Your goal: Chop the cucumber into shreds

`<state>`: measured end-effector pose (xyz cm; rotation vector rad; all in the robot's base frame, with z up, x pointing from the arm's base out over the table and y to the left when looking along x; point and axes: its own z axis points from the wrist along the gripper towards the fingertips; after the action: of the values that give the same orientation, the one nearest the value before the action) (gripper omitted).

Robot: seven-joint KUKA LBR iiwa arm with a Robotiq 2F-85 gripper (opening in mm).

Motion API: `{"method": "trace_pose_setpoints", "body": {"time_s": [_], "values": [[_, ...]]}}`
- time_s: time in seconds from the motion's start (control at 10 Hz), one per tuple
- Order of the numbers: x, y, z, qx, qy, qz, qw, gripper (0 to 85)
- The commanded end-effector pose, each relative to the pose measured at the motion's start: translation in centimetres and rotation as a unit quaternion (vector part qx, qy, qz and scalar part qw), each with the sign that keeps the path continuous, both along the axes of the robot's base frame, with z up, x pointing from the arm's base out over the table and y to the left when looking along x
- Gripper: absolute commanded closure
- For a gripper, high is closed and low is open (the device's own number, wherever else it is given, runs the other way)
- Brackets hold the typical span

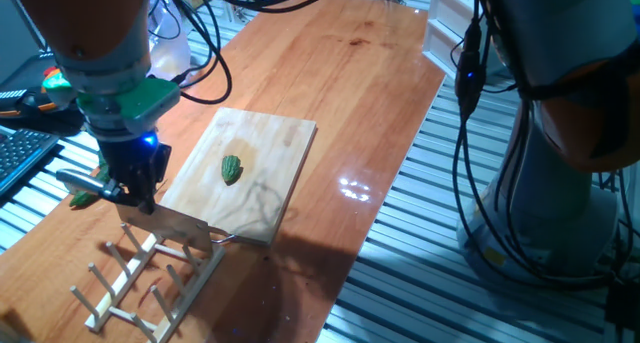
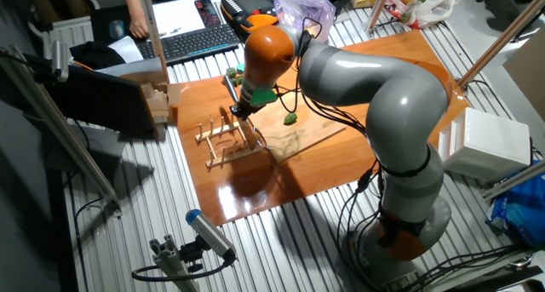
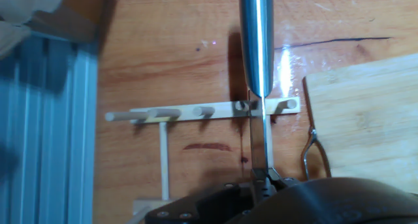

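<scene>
Here the pale wooden cutting board (image 1: 240, 173) serves as the landmark: a flat rectangle with visible grain, lying on the glossy reddish-brown table (image 1: 360, 93). Near the board's middle sits the cucumber (image 1: 232, 169), a small dark green oval chunk with a bumpy skin, alone on the wood; no pale cut bits show around it. Just off the board's near corner stands a light wooden rack (image 1: 140, 283) of thin round dowels set upright in parallel rails. The gripper (image 1: 140, 195) hangs above that rack, beside the board's edge, its dark fingers clamped on a knife (image 1: 180, 225) whose flat metal blade reaches toward the board's corner. The hand view adds what the fixed views miss: the knife's smooth, rounded steel handle (image 3: 256, 41) runs straight ahead, the thin blade passes between two rack pegs, and a bent wire loop (image 3: 313, 149) lies against the board's edge. The other fixed view shows the whole orange-and-grey arm (image 2: 366, 88) bending over the table, with the cucumber (image 2: 290, 118) as a green speck on the board beyond the rack, and a keyboard (image 2: 192, 41) past the table's far end.
</scene>
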<state>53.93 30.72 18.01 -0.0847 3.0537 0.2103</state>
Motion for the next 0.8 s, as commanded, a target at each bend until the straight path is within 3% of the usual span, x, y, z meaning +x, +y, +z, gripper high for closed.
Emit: {"method": "trace_pose_setpoints", "body": {"time_s": [0.0, 0.4, 0.5, 0.6, 0.7], "values": [[-0.01, -0.01, 0.0, 0.0, -0.001, -0.001, 1.0, 85.0], [0.38, -0.03, -0.27, -0.01, 0.011, -0.006, 0.9999, 85.0], [0.38, -0.03, -0.27, -0.018, 0.024, 0.004, 0.9996, 85.0], [0.38, -0.03, -0.27, -0.029, 0.021, 0.013, 0.9993, 85.0], [0.38, -0.03, -0.27, -0.034, 0.009, 0.013, 0.9993, 85.0]]}}
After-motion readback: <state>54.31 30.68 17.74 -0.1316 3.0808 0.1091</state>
